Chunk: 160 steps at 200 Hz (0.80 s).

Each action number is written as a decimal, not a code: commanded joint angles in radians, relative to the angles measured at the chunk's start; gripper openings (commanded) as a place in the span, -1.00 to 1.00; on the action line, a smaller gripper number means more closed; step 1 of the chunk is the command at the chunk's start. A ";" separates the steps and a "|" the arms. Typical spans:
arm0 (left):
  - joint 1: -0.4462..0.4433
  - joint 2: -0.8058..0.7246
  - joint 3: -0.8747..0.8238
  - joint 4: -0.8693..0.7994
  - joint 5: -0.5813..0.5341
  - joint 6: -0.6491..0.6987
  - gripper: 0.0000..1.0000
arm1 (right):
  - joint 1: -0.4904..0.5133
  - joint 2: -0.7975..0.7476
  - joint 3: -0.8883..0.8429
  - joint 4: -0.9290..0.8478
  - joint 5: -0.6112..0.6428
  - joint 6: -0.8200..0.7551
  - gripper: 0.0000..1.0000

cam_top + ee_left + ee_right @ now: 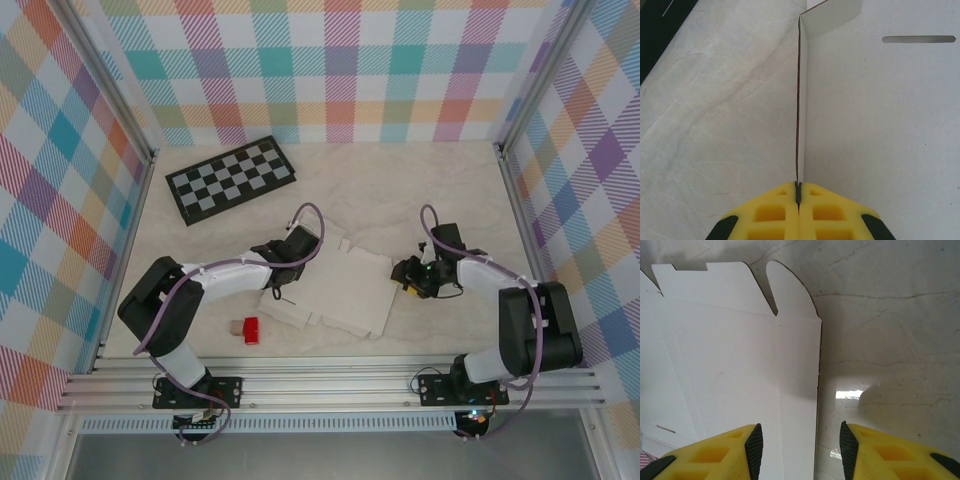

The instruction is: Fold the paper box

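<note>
Pinching the paper box by a raised flap, left claw clamps; right claw stands parted.

Pale marbled table inside pastel plaid walls, aluminium rails along the near edge.

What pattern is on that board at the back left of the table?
Black and grey checks: it's a checkerboard. It shows best in the top view.

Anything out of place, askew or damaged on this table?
A small red block with a tan piece beside it lies loose near the front edge, left of the paper box, seemingly unrelated to the folding. The checkerboard sits skewed at the far left. The box looks undamaged.
</note>
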 commanded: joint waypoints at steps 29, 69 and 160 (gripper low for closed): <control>0.004 -0.009 -0.009 -0.004 0.021 -0.033 -1.00 | 0.001 0.000 -0.084 0.226 -0.142 0.085 -0.05; 0.003 -0.010 -0.016 0.005 0.046 -0.037 -1.00 | 0.001 -0.049 -0.068 0.400 -0.305 0.140 -0.04; 0.003 -0.023 -0.033 0.036 0.133 -0.036 -1.00 | 0.009 -0.117 0.129 0.340 -0.340 0.093 -0.03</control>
